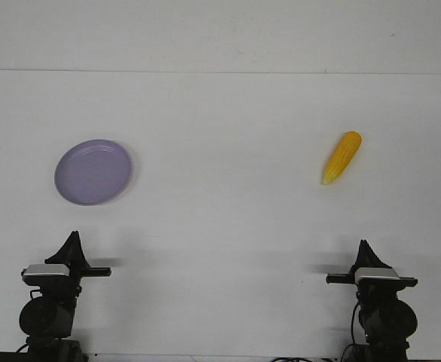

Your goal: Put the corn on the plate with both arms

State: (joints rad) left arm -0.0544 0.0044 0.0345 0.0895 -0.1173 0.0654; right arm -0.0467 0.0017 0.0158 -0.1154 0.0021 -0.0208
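Lying apart: tapered corn [341, 157], round plate [93, 171]

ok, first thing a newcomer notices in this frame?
The yellow corn on the right of the white table, tilted with its pale tip toward the robot. Next, the purple plate on the left, with nothing on it. Both black arms sit at the near edge, each hand (left, right) well short of either.

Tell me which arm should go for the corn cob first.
Right. The yellow-orange tapered corn cob lies ahead of the right gripper; the left gripper sits near the round lavender plate, far across the table.
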